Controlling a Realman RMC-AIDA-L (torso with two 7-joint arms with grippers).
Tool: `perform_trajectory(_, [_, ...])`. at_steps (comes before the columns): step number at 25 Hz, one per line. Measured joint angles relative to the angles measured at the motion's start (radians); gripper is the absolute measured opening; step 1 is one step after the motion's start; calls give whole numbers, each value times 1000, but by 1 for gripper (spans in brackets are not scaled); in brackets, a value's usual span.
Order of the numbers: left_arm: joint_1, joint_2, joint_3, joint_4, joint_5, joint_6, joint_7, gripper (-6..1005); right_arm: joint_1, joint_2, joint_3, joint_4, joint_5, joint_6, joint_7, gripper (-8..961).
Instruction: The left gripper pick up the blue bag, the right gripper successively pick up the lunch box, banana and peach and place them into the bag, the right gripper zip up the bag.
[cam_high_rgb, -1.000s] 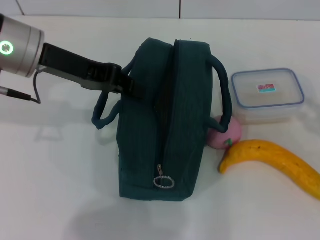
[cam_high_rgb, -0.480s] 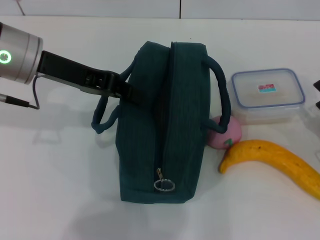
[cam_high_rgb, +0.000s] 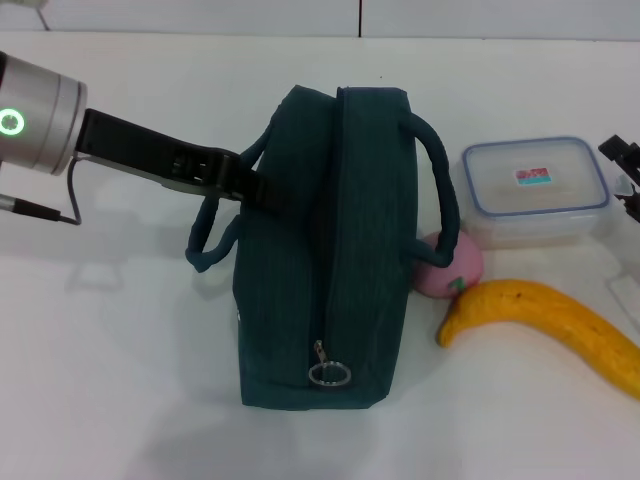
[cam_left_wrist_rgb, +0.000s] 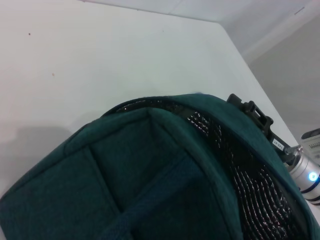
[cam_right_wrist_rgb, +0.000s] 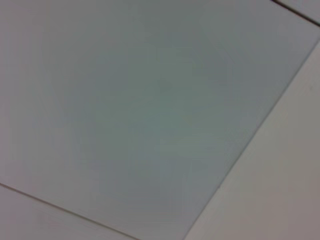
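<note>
The blue bag (cam_high_rgb: 330, 250) lies in the middle of the white table, its zipper pull (cam_high_rgb: 328, 372) at the near end. My left gripper (cam_high_rgb: 255, 186) is shut on the bag's left edge by the left handle (cam_high_rgb: 205, 240). The left wrist view shows the bag's fabric (cam_left_wrist_rgb: 140, 190) and shiny lining up close. The clear lunch box (cam_high_rgb: 535, 190) stands right of the bag. The pink peach (cam_high_rgb: 452, 266) and the yellow banana (cam_high_rgb: 545, 318) lie in front of it. My right gripper (cam_high_rgb: 626, 168) shows only partly at the right edge, next to the lunch box.
The table (cam_high_rgb: 120, 380) is white, with a wall seam at the back. The right arm's black gripper (cam_left_wrist_rgb: 252, 112) also shows beyond the bag in the left wrist view. The right wrist view holds only a plain pale surface (cam_right_wrist_rgb: 150, 115).
The right gripper has come into view at the right edge beside the lunch box. The bag's top has shifted slightly in the left gripper's hold.
</note>
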Motion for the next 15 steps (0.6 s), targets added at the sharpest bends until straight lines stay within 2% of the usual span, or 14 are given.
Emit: perform_trajectory(15, [5,0,0,1,0,0,0,54,6,-2,-38,-5,-1,-12,57,740])
